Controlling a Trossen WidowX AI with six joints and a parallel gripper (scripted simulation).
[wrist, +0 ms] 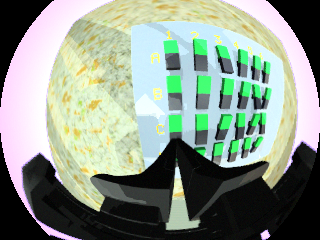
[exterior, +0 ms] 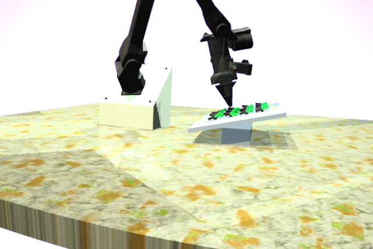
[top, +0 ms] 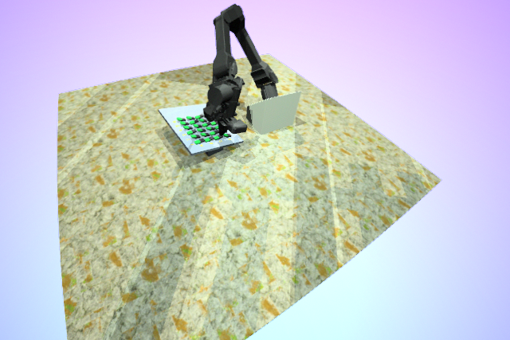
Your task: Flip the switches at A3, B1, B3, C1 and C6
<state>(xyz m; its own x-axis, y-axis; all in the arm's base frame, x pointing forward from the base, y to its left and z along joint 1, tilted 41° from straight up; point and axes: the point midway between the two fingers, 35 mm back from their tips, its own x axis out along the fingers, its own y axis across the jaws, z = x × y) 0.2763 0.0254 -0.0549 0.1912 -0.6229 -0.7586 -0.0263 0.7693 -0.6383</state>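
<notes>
The claw is closed to a narrow point and holds nothing, I judge so that the tip can press one switch end without touching its neighbours. In the exterior view it stands just above the panel, right of centre. In the wrist view the tip sits low in the frame, below the C1 switch; contact is probably not made yet, though the view is poor. The panel is tilted on a block on the bench. Yellow letters A, B, C and numbers 1, 2, 3 are readable.
</notes>
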